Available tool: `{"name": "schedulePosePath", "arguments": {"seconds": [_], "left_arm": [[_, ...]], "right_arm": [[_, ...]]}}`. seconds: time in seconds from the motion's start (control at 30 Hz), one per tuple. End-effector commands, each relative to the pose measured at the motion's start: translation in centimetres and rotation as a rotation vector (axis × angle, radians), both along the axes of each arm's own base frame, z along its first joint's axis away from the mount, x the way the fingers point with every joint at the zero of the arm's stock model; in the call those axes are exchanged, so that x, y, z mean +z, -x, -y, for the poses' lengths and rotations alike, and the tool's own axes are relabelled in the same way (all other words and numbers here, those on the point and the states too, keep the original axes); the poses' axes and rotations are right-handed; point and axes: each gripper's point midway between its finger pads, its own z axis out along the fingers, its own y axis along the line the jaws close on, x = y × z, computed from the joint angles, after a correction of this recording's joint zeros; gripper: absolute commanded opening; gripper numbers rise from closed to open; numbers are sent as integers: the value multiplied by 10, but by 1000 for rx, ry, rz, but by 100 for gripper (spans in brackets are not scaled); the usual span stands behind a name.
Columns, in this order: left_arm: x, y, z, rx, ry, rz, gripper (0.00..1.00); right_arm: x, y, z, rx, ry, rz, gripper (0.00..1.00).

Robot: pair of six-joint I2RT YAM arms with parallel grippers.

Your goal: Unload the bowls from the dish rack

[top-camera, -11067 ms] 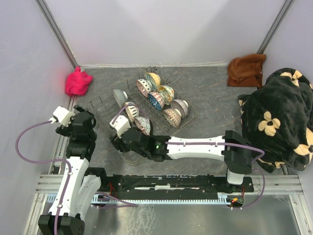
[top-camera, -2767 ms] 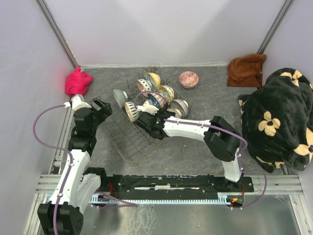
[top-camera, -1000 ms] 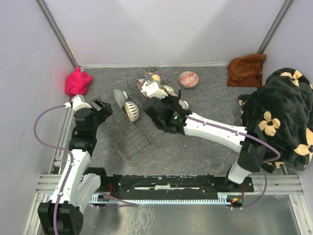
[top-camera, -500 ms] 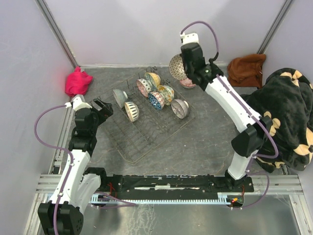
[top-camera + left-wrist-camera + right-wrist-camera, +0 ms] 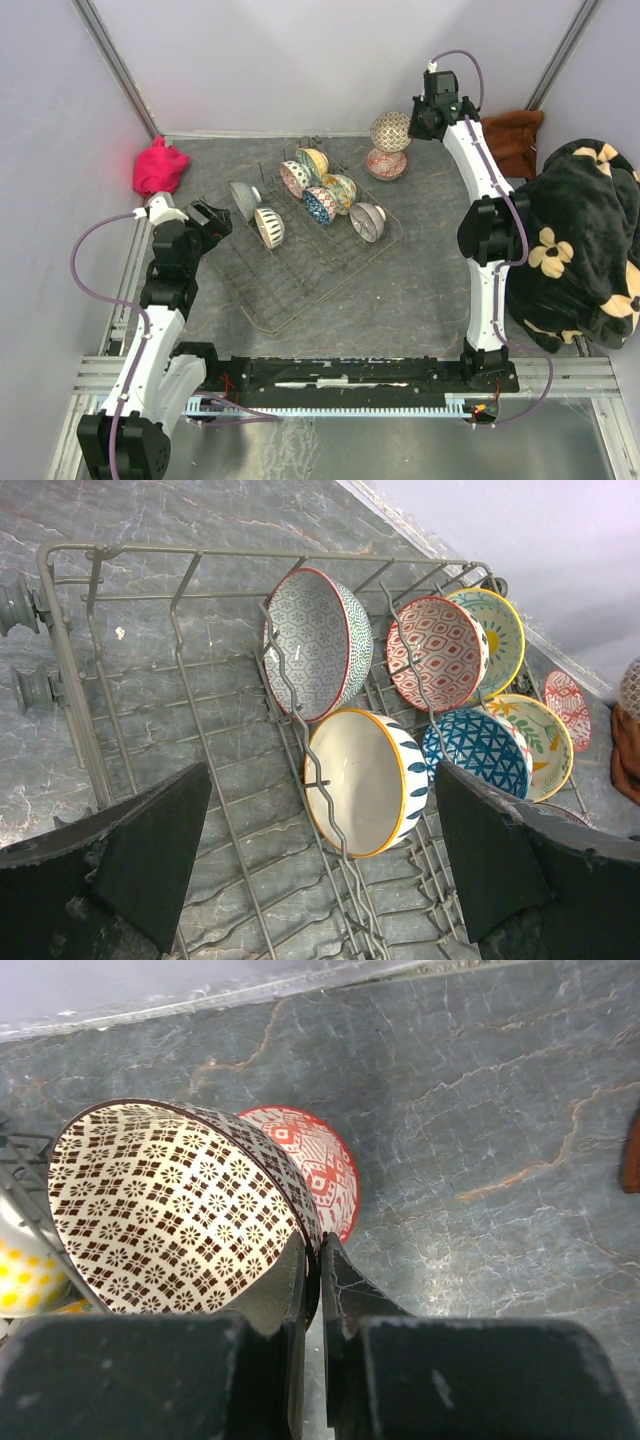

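Rack (image 5: 283, 292) on grey table (image 5: 425, 290), lilac walls (image 5: 330, 60)

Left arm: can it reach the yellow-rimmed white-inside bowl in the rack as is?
Probably yes. The left gripper is open and faces the yellow-rimmed bowl, standing on edge in the dish rack; only rack tines lie between, and the right gripper is far off.

Glossy glazed bowls (image 5: 372, 772); matt metal wire dish rack (image 5: 300, 272).
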Motion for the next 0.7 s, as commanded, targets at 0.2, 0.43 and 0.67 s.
{"name": "schedulePosePath", "arguments": {"seconds": [0.2, 0.43, 0.67], "left_arm": [[19, -6, 3, -6, 24, 62, 99], [18, -6, 2, -3, 23, 59, 99], [17, -7, 1, 4, 21, 57, 99]], "right_arm": [[5, -25, -10, -4, -151, 53, 1], [-22, -32, -10, -40, -166, 20, 1], [-39, -37, -12, -69, -195, -5, 1]]}}
